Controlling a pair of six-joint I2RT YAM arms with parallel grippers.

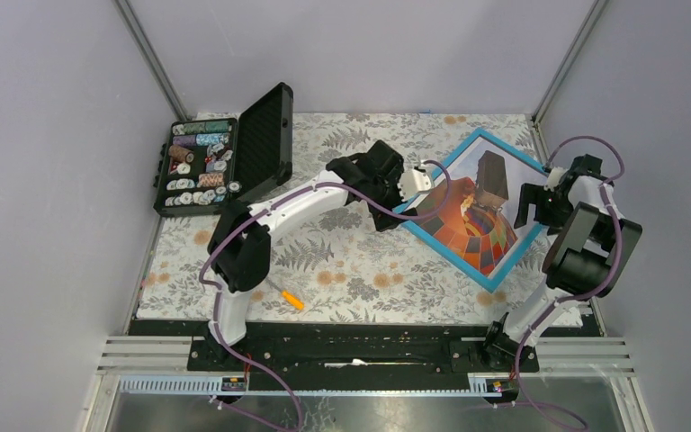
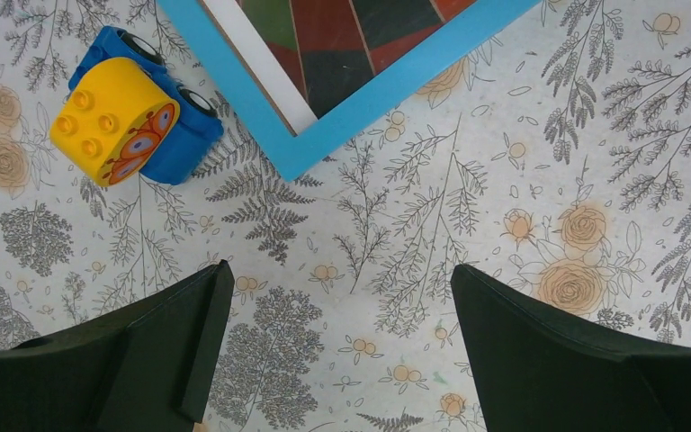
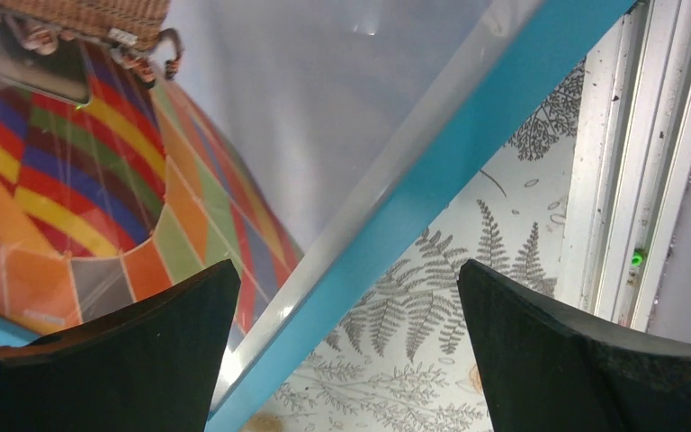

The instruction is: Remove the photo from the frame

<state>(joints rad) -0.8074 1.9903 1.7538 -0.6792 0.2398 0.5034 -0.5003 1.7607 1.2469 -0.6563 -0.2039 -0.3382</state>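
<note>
The left gripper is seen spread wide and holding nothing, its two dark fingers hanging above the flower-patterned tablecloth just short of one corner of the frame. The right gripper is likewise held wide apart with nothing between the fingers; it is poised over the opposite long side of the frame, where the blue border meets the cloth near the table's right-hand rail.

The frame is laid flat and face up on the right half of the table, turned at an angle so that one corner points towards the back wall. The photo is lodged inside it (the striped orange, red and multicoloured balloon and its wicker basket are plainly shown in the right wrist view), and a white strip is seen between the picture and the blue border in the left wrist view.

A yellow and blue toy block is found just beside the frame's corner, apart from it. An open black case of poker chips is set at the far left, and a small orange object lies near the left arm's base.
</note>
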